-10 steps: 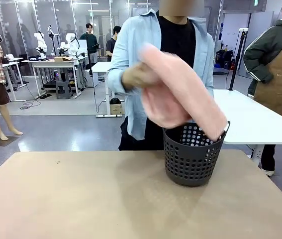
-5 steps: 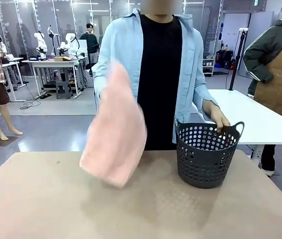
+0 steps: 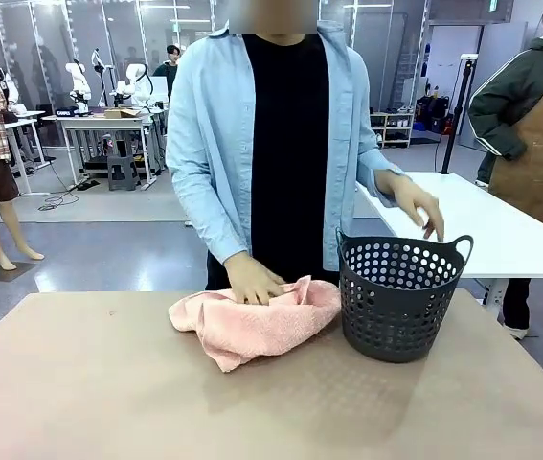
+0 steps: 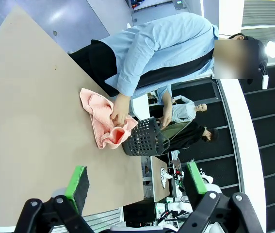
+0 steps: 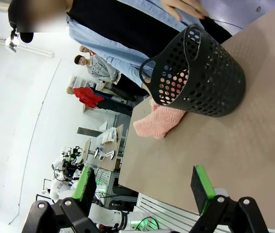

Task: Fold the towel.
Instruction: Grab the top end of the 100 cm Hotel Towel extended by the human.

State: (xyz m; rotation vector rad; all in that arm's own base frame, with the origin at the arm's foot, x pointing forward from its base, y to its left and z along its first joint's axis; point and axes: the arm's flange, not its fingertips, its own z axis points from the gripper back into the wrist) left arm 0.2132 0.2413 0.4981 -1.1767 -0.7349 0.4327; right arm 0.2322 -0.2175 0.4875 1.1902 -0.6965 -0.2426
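Towel first: the pale salmon-pink terry cloth towel [image 3: 257,321] lies in a crumpled heap on the tan table [image 3: 108,402], just beside the dark perforated plastic basket [image 3: 400,307]. One hand of the person [image 3: 252,283] rests on it, and the other hand [image 3: 415,203] hovers over the basket rim. Before any fold you need the cloth spread flat, so it is better to look for two corners and draw them apart than to grab the middle of the lump. The cloth looks soft and thick, with a fine zigzag weave, and it will probably sag and bunch. Your left gripper [image 4: 136,179] and right gripper [image 5: 143,187] both have their green-padded fingers wide apart, holding nothing, well away from the towel.
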